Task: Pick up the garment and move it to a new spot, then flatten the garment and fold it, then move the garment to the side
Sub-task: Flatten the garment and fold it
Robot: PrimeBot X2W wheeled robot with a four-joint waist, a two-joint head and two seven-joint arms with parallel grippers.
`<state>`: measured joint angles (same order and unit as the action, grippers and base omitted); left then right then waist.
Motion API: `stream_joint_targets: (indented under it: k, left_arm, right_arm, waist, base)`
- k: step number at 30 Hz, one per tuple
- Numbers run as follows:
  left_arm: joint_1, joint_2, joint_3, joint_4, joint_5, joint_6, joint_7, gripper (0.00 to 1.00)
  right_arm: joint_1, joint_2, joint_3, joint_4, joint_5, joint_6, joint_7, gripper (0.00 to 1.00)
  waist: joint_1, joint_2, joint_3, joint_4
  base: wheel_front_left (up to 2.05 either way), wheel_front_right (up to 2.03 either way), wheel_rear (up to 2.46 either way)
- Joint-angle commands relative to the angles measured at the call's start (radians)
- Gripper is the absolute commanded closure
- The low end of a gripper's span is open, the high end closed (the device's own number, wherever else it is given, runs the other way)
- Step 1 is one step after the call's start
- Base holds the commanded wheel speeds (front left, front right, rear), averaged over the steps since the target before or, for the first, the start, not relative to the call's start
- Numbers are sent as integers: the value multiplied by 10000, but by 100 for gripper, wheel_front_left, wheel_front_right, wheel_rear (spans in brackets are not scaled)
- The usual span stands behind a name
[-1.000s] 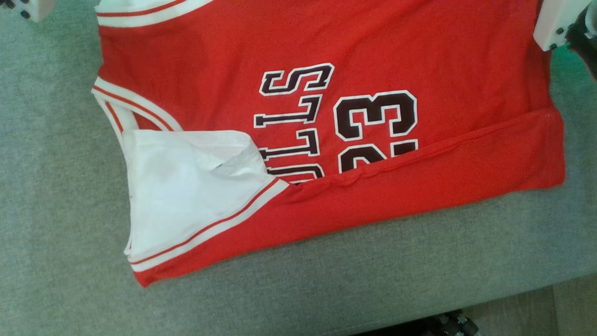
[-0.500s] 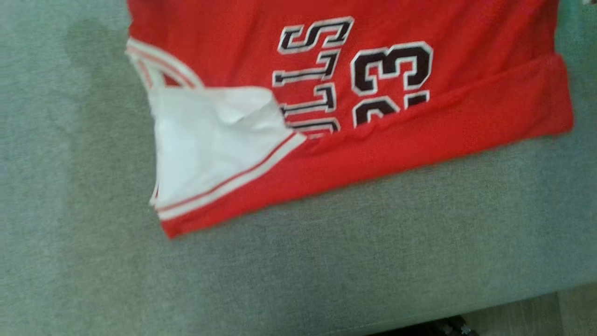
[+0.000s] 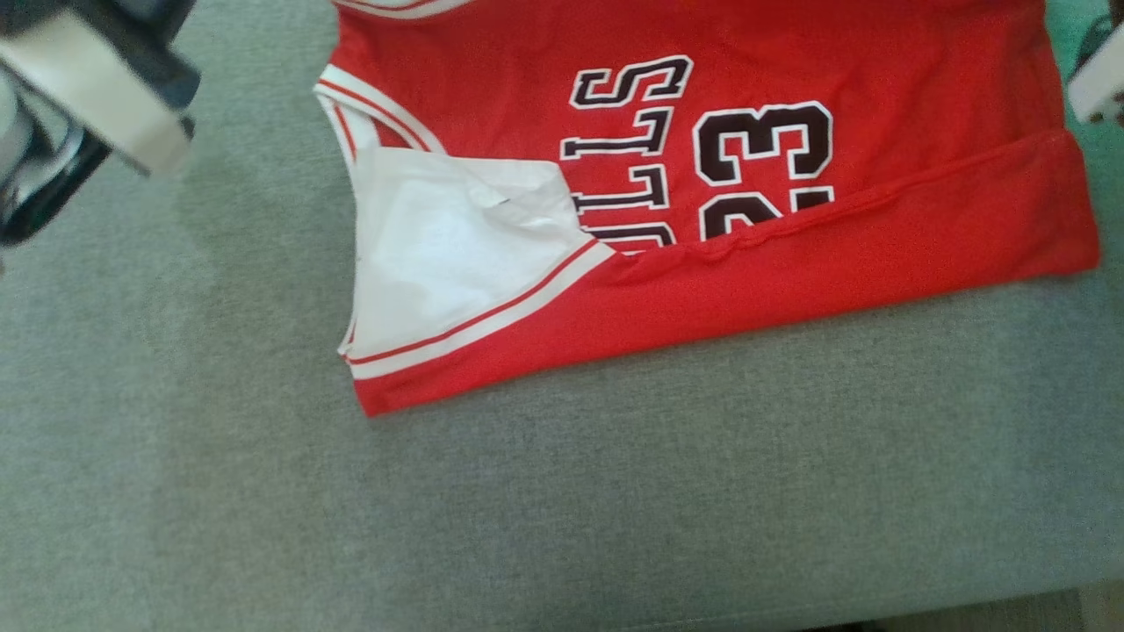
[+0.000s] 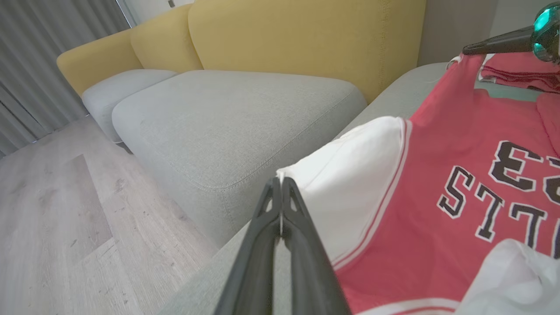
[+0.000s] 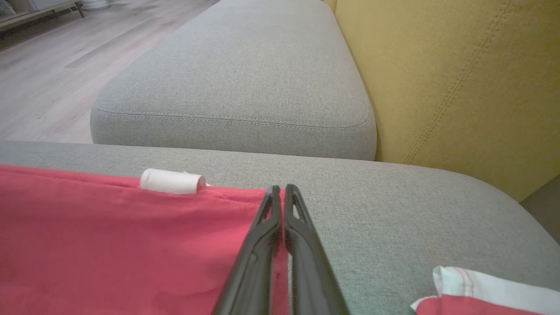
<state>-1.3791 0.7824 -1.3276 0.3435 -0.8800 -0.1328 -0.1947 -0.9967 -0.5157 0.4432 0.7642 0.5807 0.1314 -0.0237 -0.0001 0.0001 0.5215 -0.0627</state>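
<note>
Left end effector (image 4: 280,180): jaws pressed together, tips at the white edge of the red garment (image 4: 437,144), which spreads to their right on the grey sofa seat (image 3: 615,491). Right end effector (image 5: 282,188): likewise closed, tips at the garment's red border, cloth lying leftward. Grip on cloth unconfirmed.

Head cam looked steeply down at the jersey (image 3: 878,237); both wrist cams skimmed low across it, close up.
</note>
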Motion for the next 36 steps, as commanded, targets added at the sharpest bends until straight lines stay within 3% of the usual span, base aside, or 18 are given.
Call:
stream_joint_targets:
  k: [1,8,24,30,36]
  left_arm:
    - [-164,599,474,-133,52,21,-202,100]
    - [687,849,511,-750,-55,244,-514,100]
    - [3105,1439,510,-3299,376,1743,-661,100]
    - [4045,1337,623,-3795,673,2258,-667,100]
    - [4990,944,889,-4043,824,2470,-669,100]
  right_arm:
    - [388,-333,-176,-362,24,-7,-102,100]
    - [1271,-500,-779,-799,-60,-7,-148,100]
    - [3944,-522,-2512,-2527,-520,-7,373,100]
    - [5254,-317,-3468,-3508,-816,-7,548,100]
    - [6434,128,-4380,-4602,-1234,-7,925,100]
  waist:
    - [1,-1,-92,110]
    - [1,-1,-395,343]
    - [1,-1,-818,680]
    - [1,-1,-860,778]
    - [1,-1,-844,842]
  base:
    - [0,0,0]
    - [0,0,0]
    - [0,0,0]
    - [0,0,0]
    - [0,0,0]
